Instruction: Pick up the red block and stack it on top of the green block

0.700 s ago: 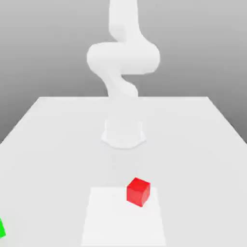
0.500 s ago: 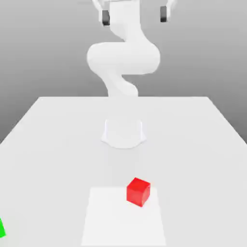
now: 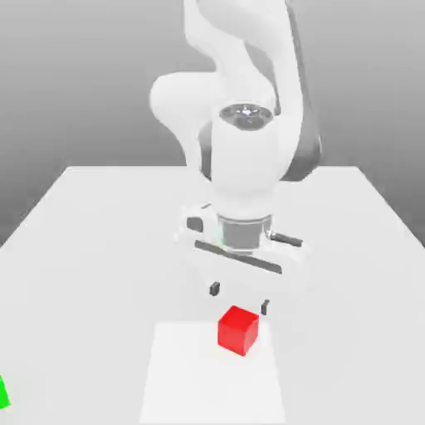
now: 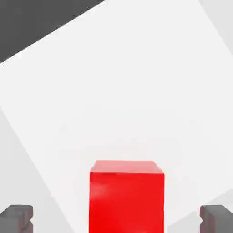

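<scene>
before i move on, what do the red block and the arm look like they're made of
The red block looks like painted wood or plastic, which one I can't tell: its faces are one flat red, with no grain. The arm seems to be smooth white plastic or coated metal with a soft sheen, as its shell is evenly white with dark trim.

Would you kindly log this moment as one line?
hand: open, above red block | red block: on white patch, not grasped | green block: apart
</scene>
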